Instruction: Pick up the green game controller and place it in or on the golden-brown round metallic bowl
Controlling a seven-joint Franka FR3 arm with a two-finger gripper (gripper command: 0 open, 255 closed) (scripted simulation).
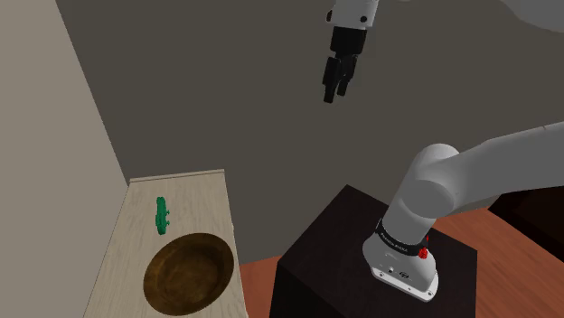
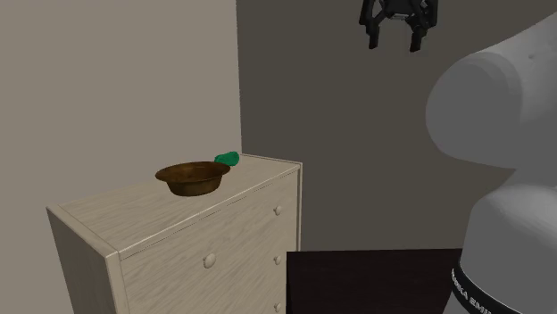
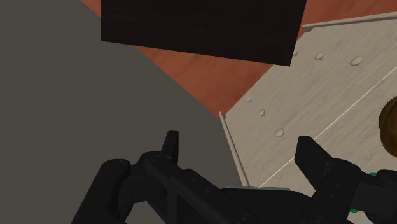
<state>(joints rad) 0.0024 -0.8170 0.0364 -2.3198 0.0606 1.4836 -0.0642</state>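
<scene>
The green game controller (image 1: 162,215) lies on the pale wooden dresser top (image 1: 202,199), just beyond the brown round bowl (image 1: 191,270). In the second exterior view the controller (image 2: 227,158) peeks out behind the bowl (image 2: 192,177). My black gripper (image 1: 335,87) hangs high in the air, well above and off to the shoulder view's right of the dresser, open with nothing between its fingers. Seen from the second exterior view, the gripper (image 2: 394,38) is near the top edge. In the wrist view the gripper (image 3: 238,149) has its fingers apart over the dresser's edge.
The dresser (image 2: 207,250) has drawers with round knobs and stands against a beige wall. A dark grey wall is behind it. My dark box stand (image 1: 361,257) sits on a reddish-brown floor (image 1: 520,237) beside the dresser.
</scene>
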